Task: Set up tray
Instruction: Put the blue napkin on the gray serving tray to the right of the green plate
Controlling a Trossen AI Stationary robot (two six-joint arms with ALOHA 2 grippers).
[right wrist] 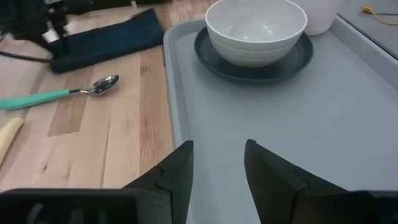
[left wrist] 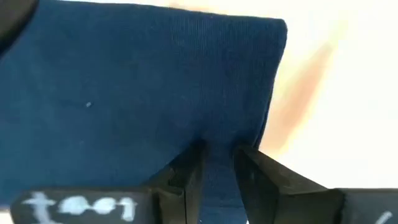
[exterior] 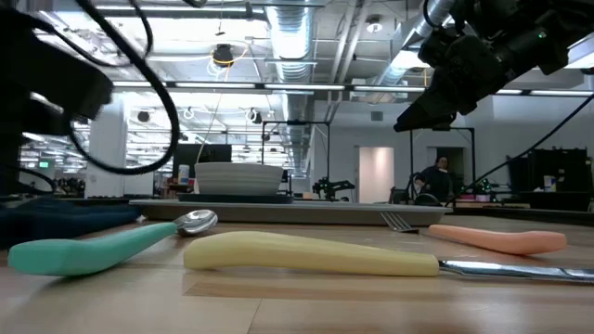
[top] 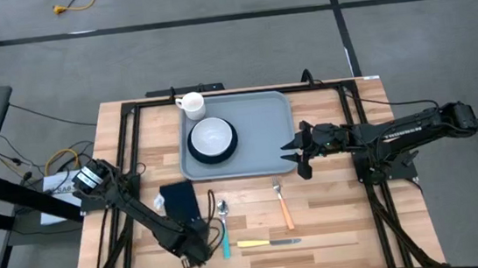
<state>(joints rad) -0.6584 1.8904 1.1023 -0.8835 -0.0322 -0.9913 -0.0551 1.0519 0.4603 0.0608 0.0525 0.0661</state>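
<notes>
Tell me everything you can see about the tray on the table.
The tray is a large, flat, light grey-blue rectangle with rounded corners and a low raised rim, plastic by its look. It lies level on the wooden table, toward the far edge. On its left part stands a dark plate bearing a white bowl, with a white mug at the far corner. The right end effector hovers over its right edge.

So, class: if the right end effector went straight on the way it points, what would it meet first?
Probably the white bowl on its dark plate, across the bare tray, though depth is unclear.
</notes>
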